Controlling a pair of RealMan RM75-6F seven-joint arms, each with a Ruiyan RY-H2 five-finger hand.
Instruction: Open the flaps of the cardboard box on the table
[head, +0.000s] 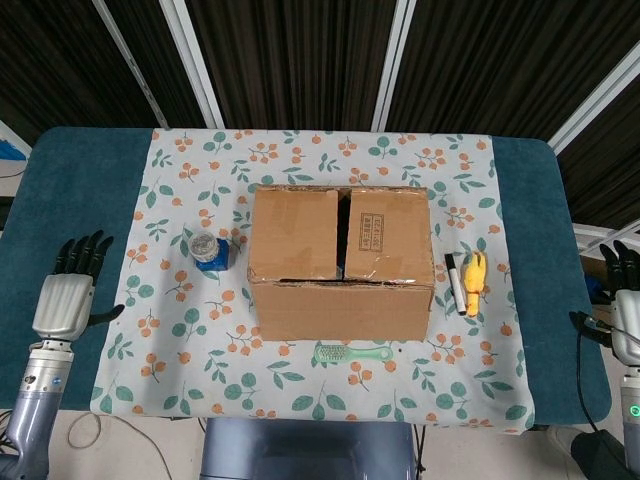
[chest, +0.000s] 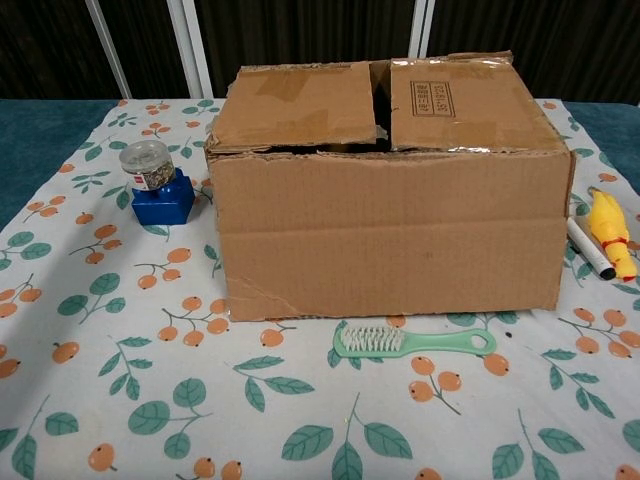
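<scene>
- Head view: your cardboard box (head: 340, 262) is sitting at the centre of the floral tablecloth (head: 300, 160), its two top flaps (head: 296, 234) lying closed with a narrow dark gap between them.
- Head view: your left hand (head: 68, 290) is hovering at 9 o'clock of the box, well apart from it, over the teal table (head: 80, 170); its fingers are spread and holding nothing.
- Head view: your right hand (head: 627, 310) is showing at 3 o'clock, cut off by the frame edge, fingers apart and empty.
- Head view: a blue-based jar (head: 208, 250) is standing at 9 o'clock near the box; a marker (head: 454, 283) and a yellow toy (head: 473, 280) are lying side by side at 3 o'clock; a green brush (head: 352, 353) is lying at 6 o'clock.
- Chest view: you are seeing the box's front wall (chest: 390, 235), the flaps closed, the brush (chest: 412, 342) just beside its base at 6 o'clock, and the jar (chest: 158, 182) at 9 o'clock.
</scene>
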